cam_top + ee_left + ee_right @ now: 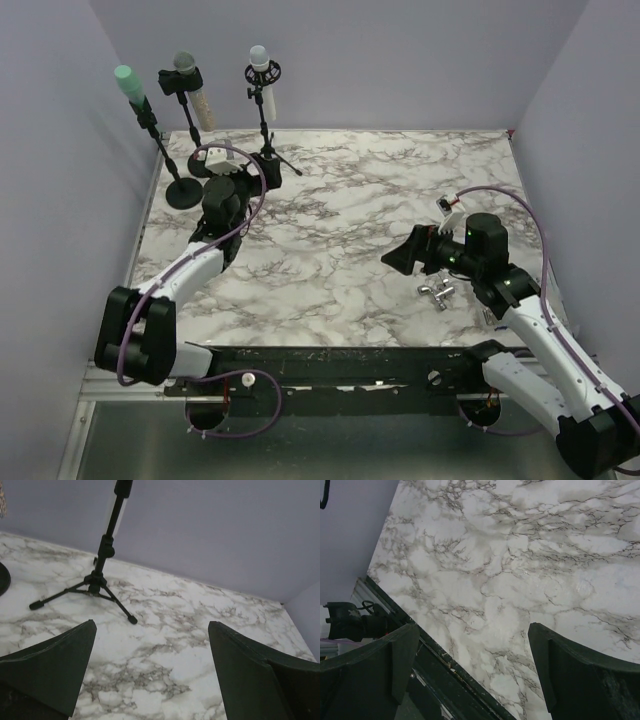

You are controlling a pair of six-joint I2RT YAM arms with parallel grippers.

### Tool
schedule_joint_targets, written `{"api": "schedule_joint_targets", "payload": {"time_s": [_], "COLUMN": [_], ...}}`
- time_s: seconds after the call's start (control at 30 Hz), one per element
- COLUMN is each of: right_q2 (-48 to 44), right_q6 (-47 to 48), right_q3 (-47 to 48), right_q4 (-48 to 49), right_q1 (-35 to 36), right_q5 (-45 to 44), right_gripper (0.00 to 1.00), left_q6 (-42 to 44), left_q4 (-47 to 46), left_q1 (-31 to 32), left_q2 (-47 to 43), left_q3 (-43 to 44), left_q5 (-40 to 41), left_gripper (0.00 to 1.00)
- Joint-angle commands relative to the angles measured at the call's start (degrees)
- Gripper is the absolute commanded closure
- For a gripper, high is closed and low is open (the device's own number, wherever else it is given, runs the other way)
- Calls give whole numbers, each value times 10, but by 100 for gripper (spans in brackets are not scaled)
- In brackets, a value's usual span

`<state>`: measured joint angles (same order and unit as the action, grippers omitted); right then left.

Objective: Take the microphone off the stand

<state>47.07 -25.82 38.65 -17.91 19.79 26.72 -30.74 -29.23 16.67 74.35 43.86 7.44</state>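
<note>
The marble bench [350,190] carries three microphones, all at its far left. The white microphone [268,100] sits upright in the ring clip of a tripod stand [268,150] near the far edge. Left of it a grey-headed microphone [183,60] leans in its holder. Furthest left, a green-headed microphone [130,85] tilts on a pole rising from a round black base [185,192]. All three are in their stands, and neither arm touches them.

The left arm reaches to the far left, just near of the tripod. The left pincer [151,625] is spread wide with nothing between its fingers. In its wrist view the tripod's legs stand ahead and to the left, apart from the fingertips.

The right arm is over the right half of the bench, pointing left. The right pincer [473,626] is also wide apart and holds nothing, with bare marble and the near edge below it. A small metal fitting [438,290] lies on the bench just near of that arm.
</note>
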Motion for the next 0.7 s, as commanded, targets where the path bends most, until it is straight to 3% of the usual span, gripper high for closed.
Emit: {"api": "schedule_joint_targets", "payload": {"time_s": [0.0, 0.17, 0.33, 0.67], "right_q2": [-7, -4, 10, 40], "right_q6": [10, 10, 9, 4], "right_q3": [-2, -3, -3, -4], "right_q4": [13, 8, 8, 8], "right_q1": [1, 9, 13, 13], "right_q5": [19, 11, 9, -24], "right_gripper": [0, 0, 0, 0], "left_q6": [87, 85, 66, 101], "left_q4": [-282, -309, -410, -294], "left_q1": [-12, -38, -65, -77], "left_q2": [109, 242, 354, 477], "left_q3": [25, 135, 204, 391], "left_q5": [3, -34, -74, -99], "left_gripper": [1, 1, 1, 6]}}
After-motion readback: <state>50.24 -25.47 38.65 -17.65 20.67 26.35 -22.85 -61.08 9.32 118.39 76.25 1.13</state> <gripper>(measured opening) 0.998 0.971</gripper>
